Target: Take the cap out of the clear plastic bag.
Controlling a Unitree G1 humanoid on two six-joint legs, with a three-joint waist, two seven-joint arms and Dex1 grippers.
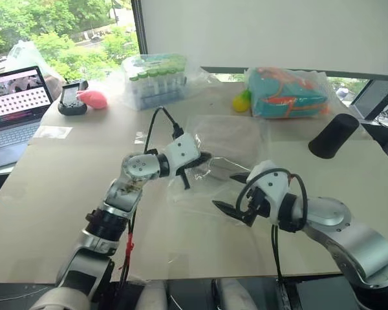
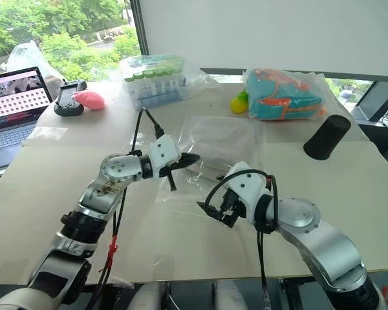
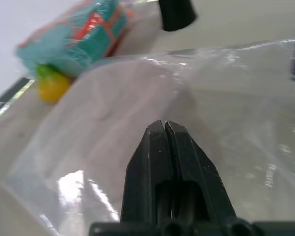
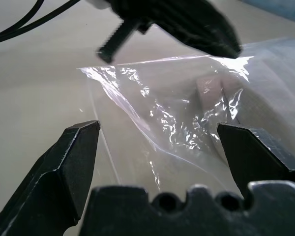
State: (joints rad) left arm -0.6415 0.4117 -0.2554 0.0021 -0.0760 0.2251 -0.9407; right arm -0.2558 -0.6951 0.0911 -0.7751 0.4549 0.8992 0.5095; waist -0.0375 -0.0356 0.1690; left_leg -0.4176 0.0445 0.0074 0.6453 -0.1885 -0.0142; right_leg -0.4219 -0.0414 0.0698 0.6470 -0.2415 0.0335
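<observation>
Clear plastic bag (image 1: pixel 223 158) lies mid-surface (image 1: pixel 64 194); we read the pale shape inside it, toward its far end, as the cap (image 2: pixel 223 139), still fully enclosed. Our left gripper (image 1: pixel 204 157) has its fingers pressed together above the left part of the bag; whether it has one layer of film between them, both or none we cannot tell. Our right gripper (image 1: pixel 236 194) has its fingers spread wide, nothing between them, just in front of the mouth of the bag. Main risks as we judge them: if the left fingers pinch both layers, the mouth stays sealed and the right fingers will only push film; the thin plastic could slip out of the pinch if we pull hard; and a wide-open reach could catch film together with the cap, dragging the whole bag along. The soft cap may also bunch and snag at the opening. Other items, a bag of green-capped tubes (image 1: pixel 154 79), a teal-orange package (image 1: pixel 288 93) and a black cylinder (image 1: pixel 333 135), sit well apart at the far side, so collision looks unlikely. Pose: the left arm reaches forward and angles in toward centre, the gripper close to level and tipped slightly down. The right forearm comes in from the right, its wrist bent, fingers aimed forward and leftward at the bag mouth.
</observation>
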